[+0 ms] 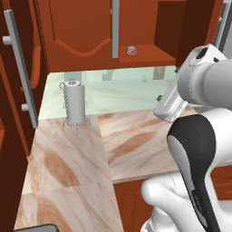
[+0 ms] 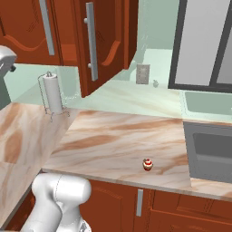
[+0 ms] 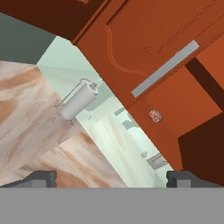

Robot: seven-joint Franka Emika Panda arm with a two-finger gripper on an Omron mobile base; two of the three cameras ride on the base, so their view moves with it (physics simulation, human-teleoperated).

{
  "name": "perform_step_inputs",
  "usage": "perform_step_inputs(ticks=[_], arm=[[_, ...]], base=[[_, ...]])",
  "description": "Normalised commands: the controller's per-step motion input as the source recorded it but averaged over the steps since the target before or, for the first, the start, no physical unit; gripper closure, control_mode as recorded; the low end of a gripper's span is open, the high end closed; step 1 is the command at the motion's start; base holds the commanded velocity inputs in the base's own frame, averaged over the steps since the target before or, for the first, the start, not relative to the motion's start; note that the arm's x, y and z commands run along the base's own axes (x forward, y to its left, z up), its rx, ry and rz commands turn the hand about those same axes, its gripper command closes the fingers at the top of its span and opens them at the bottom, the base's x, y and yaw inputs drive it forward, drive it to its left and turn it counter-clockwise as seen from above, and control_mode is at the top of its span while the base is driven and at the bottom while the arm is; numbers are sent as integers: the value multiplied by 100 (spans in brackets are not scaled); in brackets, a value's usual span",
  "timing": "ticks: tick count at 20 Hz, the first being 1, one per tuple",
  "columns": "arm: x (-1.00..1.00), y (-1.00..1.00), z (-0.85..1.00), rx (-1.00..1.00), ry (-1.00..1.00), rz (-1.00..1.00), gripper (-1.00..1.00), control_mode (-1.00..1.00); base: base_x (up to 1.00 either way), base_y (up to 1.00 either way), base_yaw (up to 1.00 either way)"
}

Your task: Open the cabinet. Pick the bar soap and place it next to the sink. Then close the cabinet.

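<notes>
The cabinet (image 1: 90, 31) stands open on its right-hand side: one door (image 2: 97, 45) is swung out towards me with its grey bar handle (image 2: 89, 41) facing the room, and the other door is shut with its own handle in front of it. So I judge that the opening is done and that the step in hand is the reach for the soap.

The marbled worktop (image 1: 136, 145) runs below, with the sink (image 2: 213, 149) set into it far to my right, well apart from the cabinet. That is a long carry, so the grip must be secure.

The paper-towel holder (image 1: 74, 102) stands on the worktop under the shut door, to the left of my line of approach. I should keep my elbow off it.

My end effector (image 3: 111, 178) has its fingers wide apart and holds nothing. It is short of the cabinet, looking slightly down at it on a roll.

The bar soap (image 3: 154, 115) lies on the bottom shelf, just right of the shut door's edge. It is tiny, so I should level my wrist, go in straight over the shelf lip, centre it between the fingers and close only once they straddle it. I must also clear the open door on the way in.
</notes>
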Motion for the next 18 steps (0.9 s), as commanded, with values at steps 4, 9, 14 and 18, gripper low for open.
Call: perform_step_inputs(ticks=[4,9,14,18], arm=[[18,-8,0,-2,-1,-6,-100,-100],[27,-2,-1,-4,-12,-2,-100,-100],[52,0,-5,-7,-14,0,-100,-100],[50,0,-14,-7,-11,0,-100,-100]], base=[[0,0,0],[0,0,0],[0,0,0],[0,0,0]])
